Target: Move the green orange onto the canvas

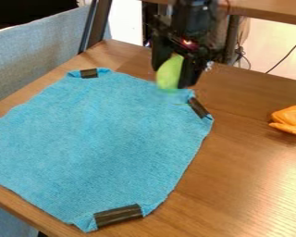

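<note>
The gripper hangs over the back right edge of the blue cloth, shut on the green orange. Between its two fingers the bright green orange shows, its upper part partly hidden by the gripper. The cloth is spread on the wooden table, with dark tape at its corners. Whether the green orange touches the cloth I cannot tell.
An orange toy lies on the wooden table at the right. A blue-grey partition stands along the left, and dark table legs and a cable are behind the back edge.
</note>
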`<state>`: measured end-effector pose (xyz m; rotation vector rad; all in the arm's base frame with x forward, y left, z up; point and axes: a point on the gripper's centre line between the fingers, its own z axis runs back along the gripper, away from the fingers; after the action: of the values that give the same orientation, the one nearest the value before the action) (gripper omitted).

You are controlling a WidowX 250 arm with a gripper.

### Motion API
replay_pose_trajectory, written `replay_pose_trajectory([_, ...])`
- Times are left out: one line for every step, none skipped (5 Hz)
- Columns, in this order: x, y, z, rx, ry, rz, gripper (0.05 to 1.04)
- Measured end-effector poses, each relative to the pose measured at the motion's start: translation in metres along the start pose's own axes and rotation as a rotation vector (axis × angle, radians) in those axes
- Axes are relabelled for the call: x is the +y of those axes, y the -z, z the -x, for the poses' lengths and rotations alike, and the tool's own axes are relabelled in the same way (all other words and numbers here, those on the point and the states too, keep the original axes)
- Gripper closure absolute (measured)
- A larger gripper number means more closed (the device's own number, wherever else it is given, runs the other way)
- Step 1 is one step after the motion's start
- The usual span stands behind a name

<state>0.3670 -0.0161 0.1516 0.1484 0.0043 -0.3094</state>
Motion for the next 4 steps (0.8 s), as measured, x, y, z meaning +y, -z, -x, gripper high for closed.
replay_pose_trajectory([0.017,0.014,-0.003,0.031,-0.035,-0.007,0.232])
replay_pose_trajectory([0.022,0.021,0.001,0.058,-0.038,-0.015,0.232])
replay_pose_trajectory([0.019,0.031,0.003,0.071,-0.041,-0.015,0.194])
replay_pose_trajectory([0.021,0.036,0.009,0.115,-0.062,-0.002,0.077])
